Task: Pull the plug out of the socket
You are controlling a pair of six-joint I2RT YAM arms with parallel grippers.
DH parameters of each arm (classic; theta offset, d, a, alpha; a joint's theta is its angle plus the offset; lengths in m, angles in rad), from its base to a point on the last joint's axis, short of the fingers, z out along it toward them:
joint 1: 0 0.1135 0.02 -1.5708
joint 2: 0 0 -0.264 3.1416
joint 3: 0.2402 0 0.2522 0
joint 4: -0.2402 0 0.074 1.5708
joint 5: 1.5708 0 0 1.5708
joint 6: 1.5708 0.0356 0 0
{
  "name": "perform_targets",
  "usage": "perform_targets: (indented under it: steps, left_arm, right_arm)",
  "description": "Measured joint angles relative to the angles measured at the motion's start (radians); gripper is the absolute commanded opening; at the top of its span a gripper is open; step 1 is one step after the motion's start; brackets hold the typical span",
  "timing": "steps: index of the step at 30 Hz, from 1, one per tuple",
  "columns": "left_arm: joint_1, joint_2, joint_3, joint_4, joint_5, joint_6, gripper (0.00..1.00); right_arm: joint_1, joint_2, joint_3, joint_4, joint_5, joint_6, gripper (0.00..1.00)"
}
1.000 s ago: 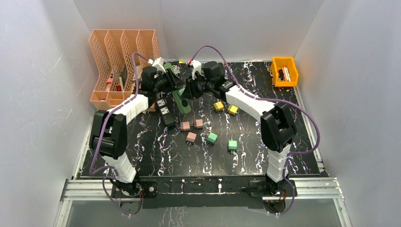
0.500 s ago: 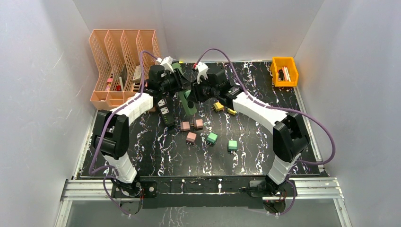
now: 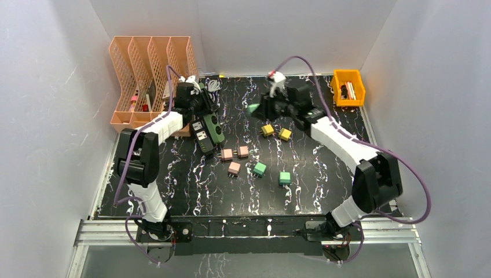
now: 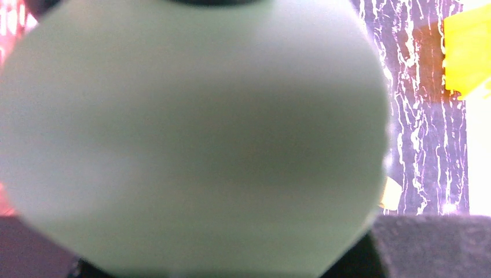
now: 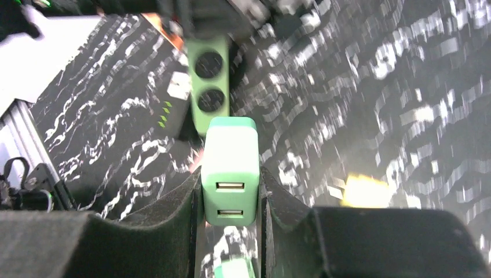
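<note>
Right gripper [image 5: 230, 176] first: its black fingers [image 5: 173, 217] are pinched in tight on either side of a mint-green USB charger plug [image 5: 230, 153], with the plug's two USB ports facing the wrist camera. That plug is out of the green socket strip [image 5: 208, 81]. From above it sits well off to the right of the strip, with clear space between the two.

Over to the left gripper [image 3: 202, 112]: it is clamped narrow on the far end of the strip. Its own camera shows only a pale green blur, so the right wrist view is the one that shows the hold. Two round sockets show on the strip's face.

A black power strip [image 3: 202, 138] lies right along the green strip's left side. Loose plugs are scattered on the marbled black table [image 3: 324, 174] to the strip's right and nearer the arm bases: two yellow plugs [image 3: 267, 130], three pink plugs [image 3: 234, 168] and two green plugs [image 3: 259, 169]. A peach file rack [image 3: 139, 69] stands to the strip's left and behind it. A yellow bin [image 3: 348, 87] sits far off to its right, at the back edge.
</note>
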Motion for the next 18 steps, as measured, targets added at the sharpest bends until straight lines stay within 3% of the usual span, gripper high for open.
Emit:
perform_targets:
  steps: [5,16,18]
  left_arm:
    - [-0.004,0.069,0.086,-0.015,0.043,0.003,0.00]
    - [-0.001,0.257,0.252,-0.087,0.159,-0.010,0.00]
    - [-0.001,0.288,0.293,-0.121,0.189,-0.009,0.00]
  right_arm:
    - [-0.138,-0.032,-0.142,-0.053,-0.044,0.021,0.00]
    - [-0.115,-0.047,-0.416,-0.183,-0.142,0.047,0.00]
    - [-0.115,-0.053,-0.431,-0.190,-0.143,0.052,0.10]
